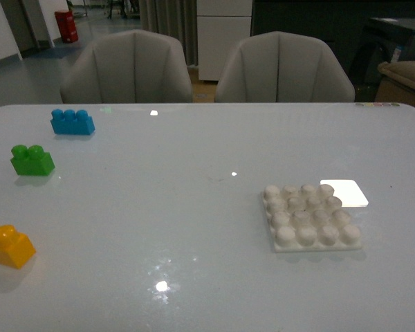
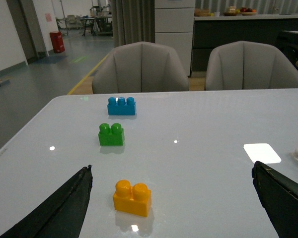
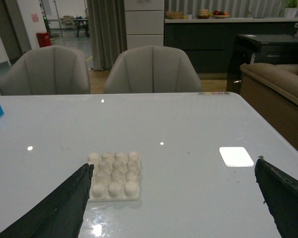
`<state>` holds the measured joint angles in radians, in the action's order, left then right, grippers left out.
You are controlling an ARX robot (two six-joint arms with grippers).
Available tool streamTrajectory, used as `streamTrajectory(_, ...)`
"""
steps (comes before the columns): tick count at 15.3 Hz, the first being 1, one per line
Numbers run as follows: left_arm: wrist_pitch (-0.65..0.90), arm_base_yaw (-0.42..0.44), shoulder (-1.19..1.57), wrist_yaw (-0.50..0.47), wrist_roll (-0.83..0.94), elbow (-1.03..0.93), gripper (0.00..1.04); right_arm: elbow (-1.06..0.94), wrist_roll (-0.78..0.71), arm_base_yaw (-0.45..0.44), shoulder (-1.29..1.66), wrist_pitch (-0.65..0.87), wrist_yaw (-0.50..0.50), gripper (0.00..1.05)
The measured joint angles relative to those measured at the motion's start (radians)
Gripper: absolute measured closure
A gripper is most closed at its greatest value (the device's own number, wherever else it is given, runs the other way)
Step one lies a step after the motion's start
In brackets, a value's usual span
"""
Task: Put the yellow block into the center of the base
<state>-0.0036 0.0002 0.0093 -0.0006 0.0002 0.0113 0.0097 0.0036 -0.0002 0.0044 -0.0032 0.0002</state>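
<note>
The yellow block (image 1: 8,243) lies on the table at the near left edge of the front view. In the left wrist view the yellow block (image 2: 132,197) sits between the spread fingers of my open, empty left gripper (image 2: 172,173), closer to the finger (image 2: 64,206) on its side. The white studded base (image 1: 311,216) lies flat at the right of the table. In the right wrist view the base (image 3: 114,175) lies just inside one finger (image 3: 64,206) of my open, empty right gripper (image 3: 174,171). Neither gripper shows in the front view.
A green brick (image 1: 32,159) and a blue brick (image 1: 72,122) sit at the far left of the table; both show in the left wrist view (image 2: 111,135) (image 2: 121,106). Two grey chairs (image 1: 128,69) stand behind the table. A bright light reflection (image 1: 346,191) lies beside the base.
</note>
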Motion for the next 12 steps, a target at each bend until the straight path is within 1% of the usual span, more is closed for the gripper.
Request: streamTrajectory(12, 0.0, 0.0, 0.0, 0.0, 0.0, 0.0, 0.07, 0.0, 0.0, 0.0, 0.0, 0.0, 0.0, 0.06)
